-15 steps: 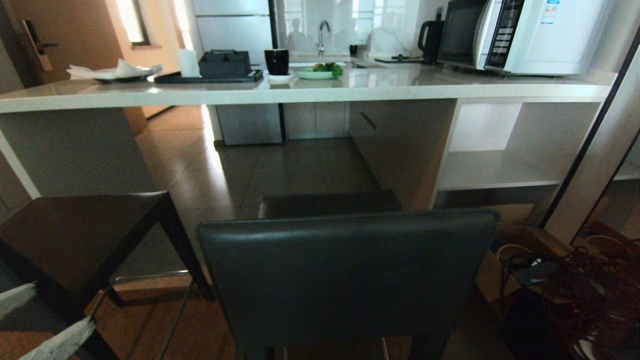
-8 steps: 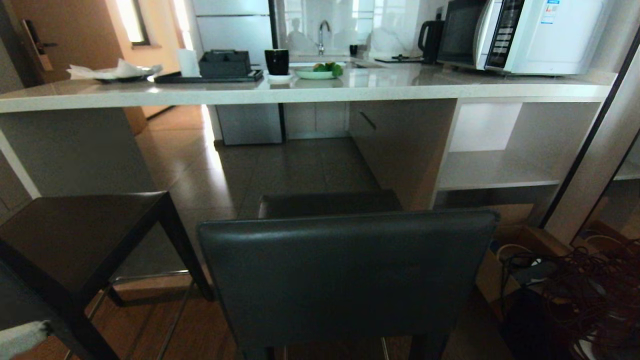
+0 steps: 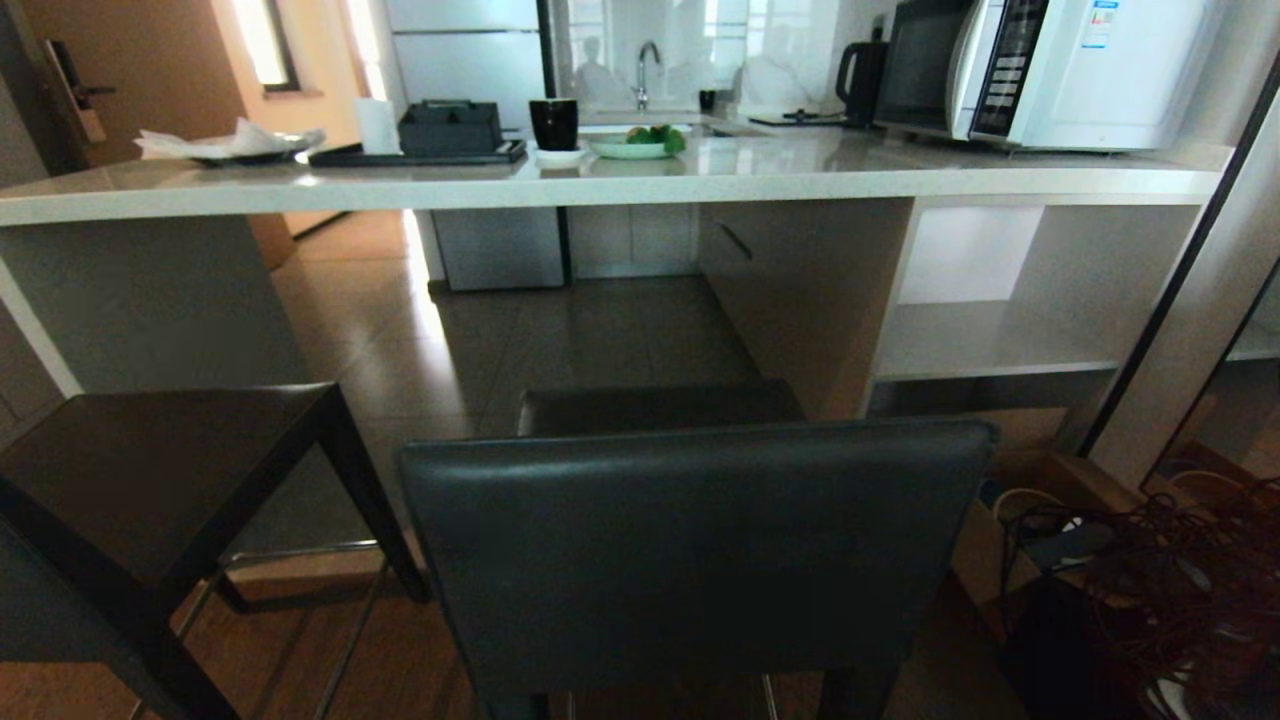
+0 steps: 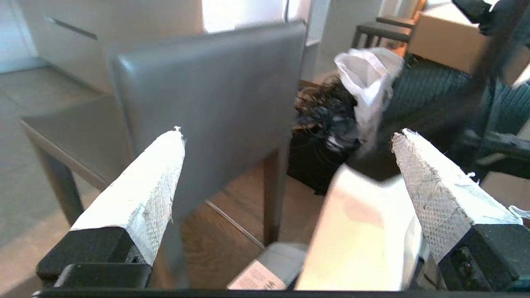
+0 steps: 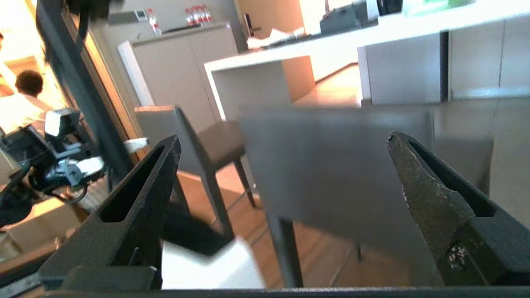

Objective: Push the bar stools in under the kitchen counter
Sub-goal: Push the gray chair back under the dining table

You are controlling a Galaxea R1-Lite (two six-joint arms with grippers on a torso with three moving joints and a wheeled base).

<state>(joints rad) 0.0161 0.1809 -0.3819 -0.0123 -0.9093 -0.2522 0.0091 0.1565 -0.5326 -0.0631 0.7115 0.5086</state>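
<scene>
1. Two bar stools are standing in front of the kitchen counter (image 3: 600,185), and neither one is pushed under it yet
2. The nearer stool (image 3: 690,560) is sitting right in the middle, showing its dark padded back, with its seat pointing toward the open space under the counter
3. The other stool (image 3: 150,480) is standing off to the left, just beside the first one but not touching it
4. The left claw (image 4: 285,136) is hanging in the air behind the nearer stool's back, with its two white fingers (image 4: 145,194) spread wide and holding nothing
5. The right claw (image 5: 283,145) is also hanging behind that stool's back, with its black fingers (image 5: 426,198) spread wide and holding nothing
6. A microwave (image 3: 1050,70), a black cup (image 3: 553,123) and a plate of fruit (image 3: 640,145) are sitting on top of the counter
7. A tangle of cables (image 3: 1180,590) is lying on the floor to the right
</scene>
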